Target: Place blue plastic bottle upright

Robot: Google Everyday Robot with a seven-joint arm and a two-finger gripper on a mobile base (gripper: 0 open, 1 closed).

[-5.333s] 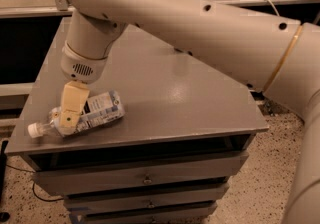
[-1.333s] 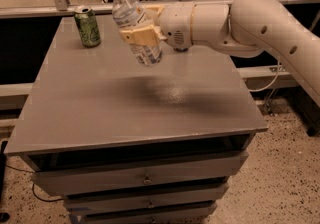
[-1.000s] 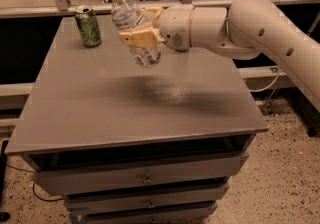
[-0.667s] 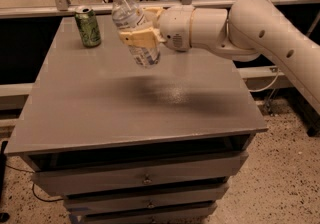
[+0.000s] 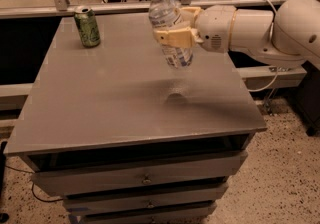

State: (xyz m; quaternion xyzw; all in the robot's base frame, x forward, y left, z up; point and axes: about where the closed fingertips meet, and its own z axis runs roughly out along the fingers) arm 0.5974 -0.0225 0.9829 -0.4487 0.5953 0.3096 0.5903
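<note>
The blue plastic bottle (image 5: 169, 27) is clear with a white cap and a pale label. It hangs in the air above the grey cabinet top (image 5: 115, 98), nearly upright, its cap leaning a little to the left. Its shadow lies on the top just below it. My gripper (image 5: 175, 25) reaches in from the right and is shut on the bottle's middle, with one tan finger (image 5: 172, 37) across its front. The bottle's base is clear of the surface.
A green can (image 5: 87, 26) stands upright at the back left of the cabinet top. The cabinet has drawers (image 5: 145, 180) below its front edge. A metal rail (image 5: 90, 8) runs behind the cabinet. My white arm (image 5: 260, 28) spans the right side.
The bottle was lying at the front left of the top. It was lifted, held tilted over the back middle, and now stands nearly upright, further right above the top.
</note>
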